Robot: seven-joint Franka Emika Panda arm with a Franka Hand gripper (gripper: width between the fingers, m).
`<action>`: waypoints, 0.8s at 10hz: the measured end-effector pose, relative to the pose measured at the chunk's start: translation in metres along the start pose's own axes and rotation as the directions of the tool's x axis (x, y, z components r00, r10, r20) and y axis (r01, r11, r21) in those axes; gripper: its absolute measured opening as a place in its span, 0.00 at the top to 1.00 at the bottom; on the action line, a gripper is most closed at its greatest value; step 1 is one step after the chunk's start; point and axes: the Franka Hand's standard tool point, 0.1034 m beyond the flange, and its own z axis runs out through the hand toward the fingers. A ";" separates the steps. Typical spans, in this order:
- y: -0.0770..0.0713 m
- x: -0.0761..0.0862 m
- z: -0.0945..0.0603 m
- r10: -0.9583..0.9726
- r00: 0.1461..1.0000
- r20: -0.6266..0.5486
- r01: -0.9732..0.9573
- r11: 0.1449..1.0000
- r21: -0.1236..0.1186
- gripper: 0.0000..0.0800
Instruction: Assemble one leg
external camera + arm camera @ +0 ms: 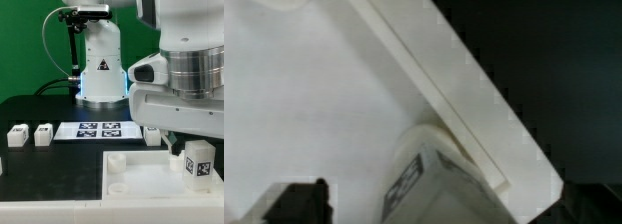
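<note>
The large white tray-like piece (135, 185) lies at the front of the black table. One leg (198, 164), a small white block with a tag on its face, stands at the tray's corner on the exterior view's right. My gripper (193, 148) hangs right over it. In the wrist view the same leg (446, 190) sits between my fingers (299, 203), with a strip of white tray (313, 100) showing between the finger and the leg. The gripper (446, 208) is open around the leg. Three more legs (17, 136) (43, 133) (152, 134) lie on the table behind the tray.
The marker board (98, 129) lies flat in the middle of the table, behind the tray. The robot's white base (102, 70) stands at the back. The tray's raised rim (446, 90) runs diagonally past the leg, with black table (553, 80) beyond it.
</note>
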 end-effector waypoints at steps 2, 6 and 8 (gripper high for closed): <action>-0.001 0.000 0.000 -0.359 0.933 -0.028 0.357 0.931 -0.074 0.19; -0.001 0.013 -0.004 -0.644 0.763 -0.053 0.639 0.764 -0.090 0.33; -0.002 0.012 -0.004 -0.497 0.865 -0.066 0.493 0.867 -0.068 0.50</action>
